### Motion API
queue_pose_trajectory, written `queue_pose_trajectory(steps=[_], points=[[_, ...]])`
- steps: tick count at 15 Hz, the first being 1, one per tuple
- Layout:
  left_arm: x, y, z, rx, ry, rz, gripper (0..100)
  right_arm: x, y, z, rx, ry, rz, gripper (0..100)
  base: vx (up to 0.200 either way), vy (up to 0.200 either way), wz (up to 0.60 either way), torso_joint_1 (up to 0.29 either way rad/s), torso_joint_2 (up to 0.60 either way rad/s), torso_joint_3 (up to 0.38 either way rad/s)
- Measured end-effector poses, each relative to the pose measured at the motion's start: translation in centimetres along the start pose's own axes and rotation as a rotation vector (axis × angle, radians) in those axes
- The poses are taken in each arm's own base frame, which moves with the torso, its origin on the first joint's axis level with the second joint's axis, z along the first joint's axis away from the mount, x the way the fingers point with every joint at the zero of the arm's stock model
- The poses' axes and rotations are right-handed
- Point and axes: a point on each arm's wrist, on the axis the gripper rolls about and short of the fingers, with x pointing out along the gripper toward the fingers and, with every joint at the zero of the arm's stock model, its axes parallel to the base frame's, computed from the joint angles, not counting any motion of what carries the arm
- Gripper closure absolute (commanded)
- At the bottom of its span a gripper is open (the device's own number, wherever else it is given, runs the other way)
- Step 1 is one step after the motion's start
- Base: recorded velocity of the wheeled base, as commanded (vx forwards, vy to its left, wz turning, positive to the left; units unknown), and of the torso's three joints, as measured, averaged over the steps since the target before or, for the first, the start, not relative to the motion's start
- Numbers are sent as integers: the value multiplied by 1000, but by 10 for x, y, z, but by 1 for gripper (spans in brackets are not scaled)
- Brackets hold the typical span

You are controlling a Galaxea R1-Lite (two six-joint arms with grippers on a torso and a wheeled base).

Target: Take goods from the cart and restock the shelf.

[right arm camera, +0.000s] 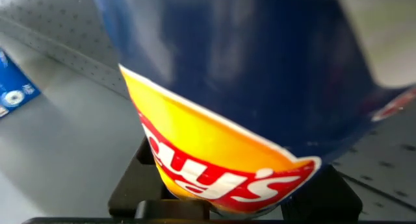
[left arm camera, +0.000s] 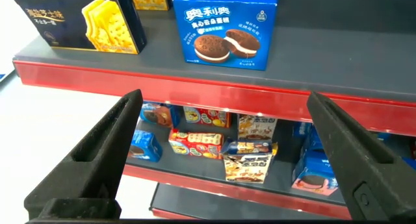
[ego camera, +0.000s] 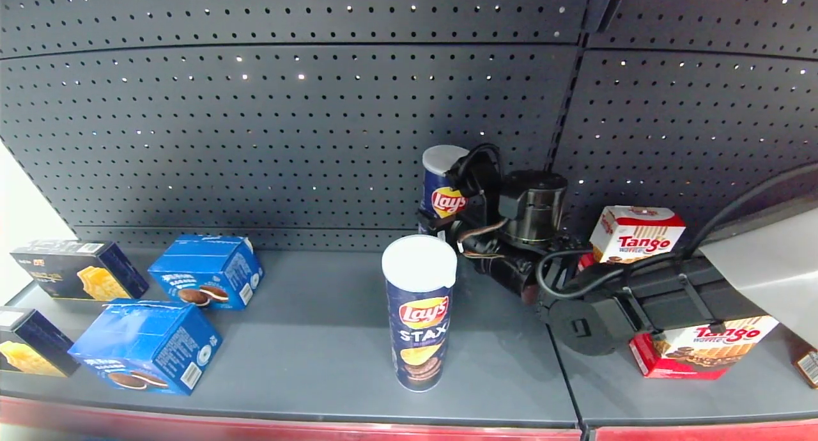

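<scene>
Two cans: front can (ego camera: 418, 310) standing, rear can (ego camera: 436, 185) clamped in right jaws — left jaws apart.

we see the rear can (ego camera: 439, 179) only in part, its right side covered by the right gripper (ego camera: 455, 216); up close it blurs, its top cut off. the right arm (ego camera: 639, 287) hides much of the front wafer box (ego camera: 716, 351). the dark box (ego camera: 25, 348) is cropped at the left edge. packets (left arm camera: 195, 143) on the lower shelf (left arm camera: 201, 164) are too small to tell.
</scene>
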Motion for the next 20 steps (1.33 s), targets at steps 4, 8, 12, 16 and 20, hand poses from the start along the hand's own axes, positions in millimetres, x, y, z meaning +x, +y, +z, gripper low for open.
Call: queue_pose_trajectory(steps=[4, 8, 12, 16, 20], points=[[0, 0, 0, 0, 0, -1, 0, 6, 6, -8, -5, 19, 9, 100, 0, 0, 0, 0, 0, 0], [0, 0, 0, 0, 0, 0, 0, 10, 6, -15, -8, 34, 5, 100, 0, 0, 0, 0, 0, 0], [0, 0, 0, 0, 0, 0, 0, 15, 5, -19, -9, 35, 1, 100, 0, 0, 0, 0, 0, 0], [0, 0, 0, 0, 0, 0, 0, 19, 3, -23, -15, 39, -7, 100, 0, 0, 0, 0, 0, 0], [0, 0, 0, 0, 0, -1, 0, 23, 2, -26, -39, 40, -13, 0, 0, 0, 0, 0, 0, 0]])
